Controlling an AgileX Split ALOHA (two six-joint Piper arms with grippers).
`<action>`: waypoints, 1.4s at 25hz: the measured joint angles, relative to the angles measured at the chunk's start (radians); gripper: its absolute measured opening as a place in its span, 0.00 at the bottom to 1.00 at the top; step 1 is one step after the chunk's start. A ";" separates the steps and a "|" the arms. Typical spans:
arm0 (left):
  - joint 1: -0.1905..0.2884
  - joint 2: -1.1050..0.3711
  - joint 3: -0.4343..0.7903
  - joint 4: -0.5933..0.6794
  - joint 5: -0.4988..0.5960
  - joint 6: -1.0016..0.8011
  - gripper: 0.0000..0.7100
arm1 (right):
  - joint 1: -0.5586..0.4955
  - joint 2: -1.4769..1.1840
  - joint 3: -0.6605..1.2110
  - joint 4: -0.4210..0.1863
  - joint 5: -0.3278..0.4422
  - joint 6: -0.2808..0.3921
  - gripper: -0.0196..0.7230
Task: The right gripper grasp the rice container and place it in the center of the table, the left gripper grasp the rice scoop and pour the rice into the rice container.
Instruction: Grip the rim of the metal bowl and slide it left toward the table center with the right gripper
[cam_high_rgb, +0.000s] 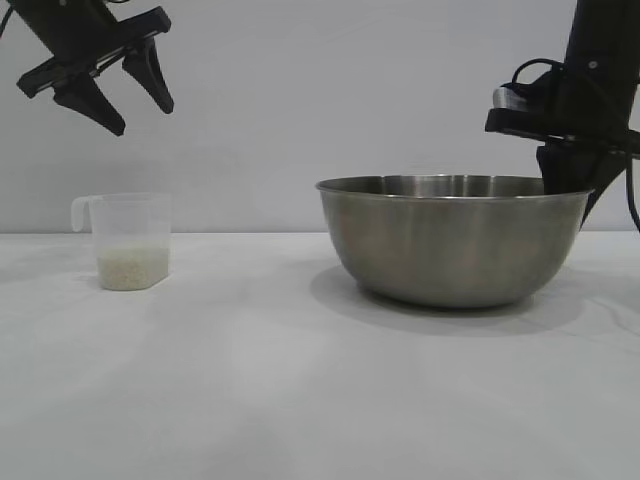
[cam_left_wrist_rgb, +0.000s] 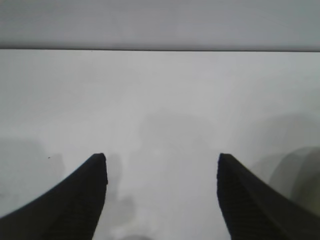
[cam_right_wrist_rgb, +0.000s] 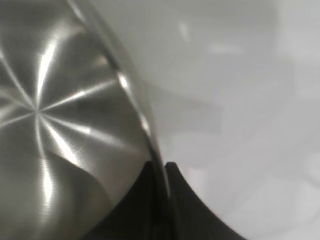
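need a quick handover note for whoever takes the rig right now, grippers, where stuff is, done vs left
Right gripper: shut on the rim of the rice container, at the bowl's right side.
Left gripper: open, empty, raised above the rice scoop.
Rice scoop stands upright on the table at the left, rice in its bottom. Bowl sits right of centre, no rice seen in it.
Done: bowl gripped.
Left: set the bowl at centre, release, grasp the scoop, pour.

A wide brushed-steel bowl (cam_high_rgb: 455, 240) with a thin rolled rim stands upright on the white bench (cam_high_rgb: 250, 380), right of centre. Well apart to its left stands a small translucent plastic cup (cam_high_rgb: 130, 240), loop handle at its rim, holding a pale layer of rice (cam_high_rgb: 132, 268).
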 joint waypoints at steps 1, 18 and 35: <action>0.000 0.000 0.000 0.000 0.000 0.000 0.56 | 0.014 0.000 0.000 0.002 0.000 0.000 0.03; 0.000 0.000 0.000 0.000 0.022 0.000 0.56 | 0.090 0.000 -0.002 -0.063 -0.014 0.045 0.03; 0.000 0.000 0.000 0.000 0.022 0.000 0.56 | 0.090 0.000 -0.039 -0.055 -0.006 0.051 0.86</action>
